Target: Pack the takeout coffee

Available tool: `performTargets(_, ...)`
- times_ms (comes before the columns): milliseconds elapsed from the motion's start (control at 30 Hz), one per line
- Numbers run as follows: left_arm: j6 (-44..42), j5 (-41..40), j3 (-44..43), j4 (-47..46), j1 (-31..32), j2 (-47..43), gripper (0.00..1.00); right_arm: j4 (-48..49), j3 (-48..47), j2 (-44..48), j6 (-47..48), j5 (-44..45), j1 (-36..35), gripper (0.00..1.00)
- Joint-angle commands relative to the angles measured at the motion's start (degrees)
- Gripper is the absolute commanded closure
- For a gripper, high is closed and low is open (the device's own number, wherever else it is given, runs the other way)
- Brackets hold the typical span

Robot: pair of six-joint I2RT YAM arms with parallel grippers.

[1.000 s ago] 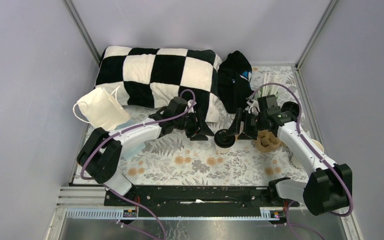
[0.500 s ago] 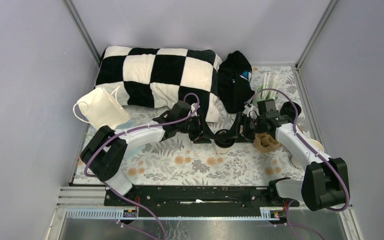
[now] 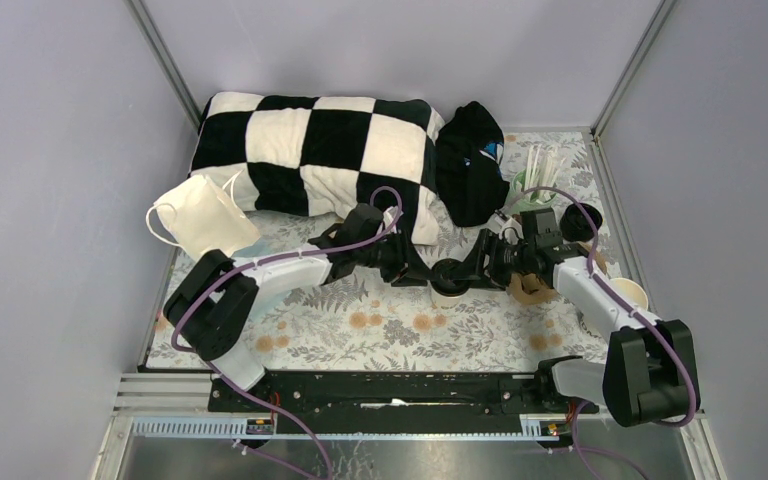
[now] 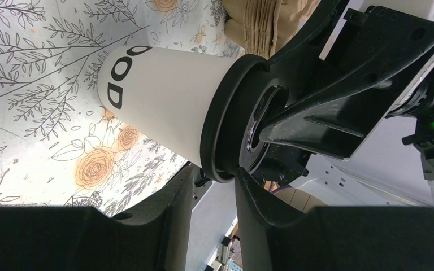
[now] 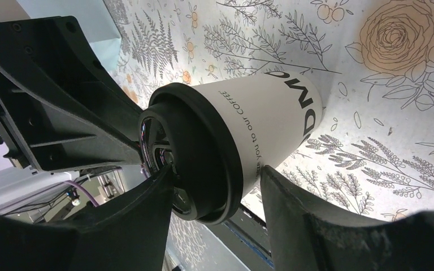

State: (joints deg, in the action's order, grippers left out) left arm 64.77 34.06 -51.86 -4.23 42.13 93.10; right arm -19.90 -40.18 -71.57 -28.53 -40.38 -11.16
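Closed in from both sides over the last second on upright cup (image 3: 448,287) on desk (image 3: 360,325) beside carrier (image 3: 527,290), straddling its lid (image 5: 198,164) with right jaws, unclenched, flanking it with left jaws, grip impossible to tell, both equally near.

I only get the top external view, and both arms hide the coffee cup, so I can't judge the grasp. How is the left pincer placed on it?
Observer: The left pincer straddles the rim of the black lid, one finger over the lid top, one under the rim; contact unclear.
Operator: And the right one?
Observer: The right pincer is open across the same rim, one finger at the lid top, the other beside the wall of the white cup.
Operator: Any markings?
Observer: Black lettering, including the word COFFEE, runs along the cup.
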Motion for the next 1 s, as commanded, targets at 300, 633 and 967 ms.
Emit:
performTargets(300,-4.47,-2.79,2.80,4.13,1.59,1.11,0.63,-6.13,-2.75,0.07,0.60,0.88,1.31,0.35)
performTargets(633,-3.59,-3.44,-0.69,8.09,2.74,-0.73,0.56,-7.98,-5.29,-2.24,2.07,-0.24,1.31,0.30)
performTargets(967,-4.88,-4.58,-4.14,8.98,2.78,3.60,0.56,6.11,4.34,-4.26,-3.08,-3.14,2.02,0.50)
